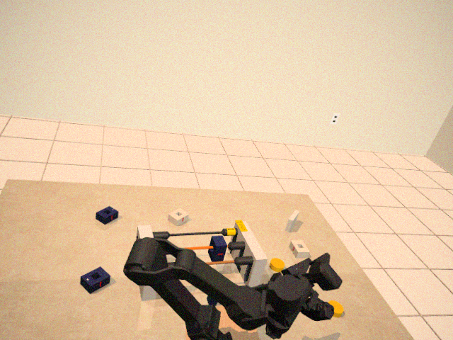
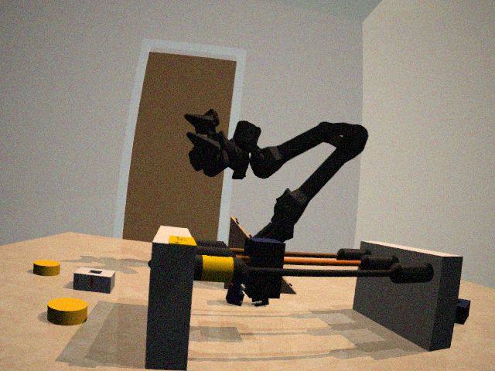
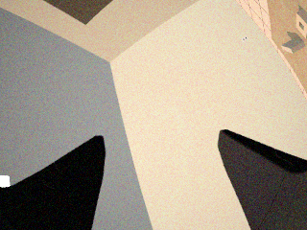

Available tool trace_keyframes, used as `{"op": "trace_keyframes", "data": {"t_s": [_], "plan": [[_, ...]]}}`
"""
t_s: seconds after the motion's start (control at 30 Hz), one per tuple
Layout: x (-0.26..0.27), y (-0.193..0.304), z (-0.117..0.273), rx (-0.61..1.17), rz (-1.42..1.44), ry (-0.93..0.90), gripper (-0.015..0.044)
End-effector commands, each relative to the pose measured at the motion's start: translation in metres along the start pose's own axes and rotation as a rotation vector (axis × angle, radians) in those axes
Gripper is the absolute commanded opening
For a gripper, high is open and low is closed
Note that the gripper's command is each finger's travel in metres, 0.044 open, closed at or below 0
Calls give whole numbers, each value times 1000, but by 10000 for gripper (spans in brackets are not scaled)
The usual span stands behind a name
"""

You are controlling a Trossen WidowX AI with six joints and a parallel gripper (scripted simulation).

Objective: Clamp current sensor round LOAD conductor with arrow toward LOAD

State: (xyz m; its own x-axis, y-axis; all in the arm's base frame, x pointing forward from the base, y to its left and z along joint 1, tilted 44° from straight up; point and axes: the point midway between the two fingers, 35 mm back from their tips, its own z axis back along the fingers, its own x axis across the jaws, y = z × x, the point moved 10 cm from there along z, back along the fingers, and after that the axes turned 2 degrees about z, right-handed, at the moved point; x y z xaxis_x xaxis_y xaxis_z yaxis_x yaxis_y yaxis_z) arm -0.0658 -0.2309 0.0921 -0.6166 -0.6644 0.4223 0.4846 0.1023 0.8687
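Observation:
My gripper (image 2: 186, 124) (image 3: 162, 141) is open and empty, raised high above the table. A dark blue object (image 1: 211, 300) (image 2: 234, 296), seemingly the open sensor, stands low beyond the conductors, mostly hidden by the arm or the conductor rig. A black conductor (image 1: 195, 233) (image 2: 319, 273) has a yellow sleeve (image 1: 231, 231) (image 2: 217, 268) at one end, beside a yellow label (image 1: 241, 225) (image 2: 182, 239) on the end wall; its lettering is too small to read. A blue block (image 1: 217, 248) (image 2: 264, 255) with a red mark sits around the neighbouring orange conductor.
Two end walls (image 1: 257, 268) (image 2: 169, 303) hold the conductors. Blue blocks (image 1: 106, 214) (image 1: 95, 280), pale blocks (image 1: 178, 216) (image 1: 299, 248), a thin white piece (image 1: 292, 221) and yellow discs (image 1: 277, 264) (image 1: 335, 308) surround the rig. A tilted brown panel (image 2: 237, 237) shows behind the conductors.

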Motion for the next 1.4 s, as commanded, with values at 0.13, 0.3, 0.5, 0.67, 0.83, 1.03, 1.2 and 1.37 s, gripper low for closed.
{"op": "trace_keyframes", "data": {"t_s": [0.13, 0.3, 0.5, 0.67, 0.83, 1.03, 1.2, 1.37], "plan": [[-5, 29, -30, 23, 280, 72, 430], [-24, 77, -67, 98, 677, 147, 440], [-61, 140, -94, 242, 1138, 181, 440], [-100, 193, -99, 397, 1495, 153, 440], [-142, 241, -87, 578, 1809, 75, 440], [-187, 291, -52, 792, 2135, -107, 440], [-214, 325, -10, 938, 2355, -331, 440], [-230, 351, 40, 1054, 2519, -603, 440]]}}
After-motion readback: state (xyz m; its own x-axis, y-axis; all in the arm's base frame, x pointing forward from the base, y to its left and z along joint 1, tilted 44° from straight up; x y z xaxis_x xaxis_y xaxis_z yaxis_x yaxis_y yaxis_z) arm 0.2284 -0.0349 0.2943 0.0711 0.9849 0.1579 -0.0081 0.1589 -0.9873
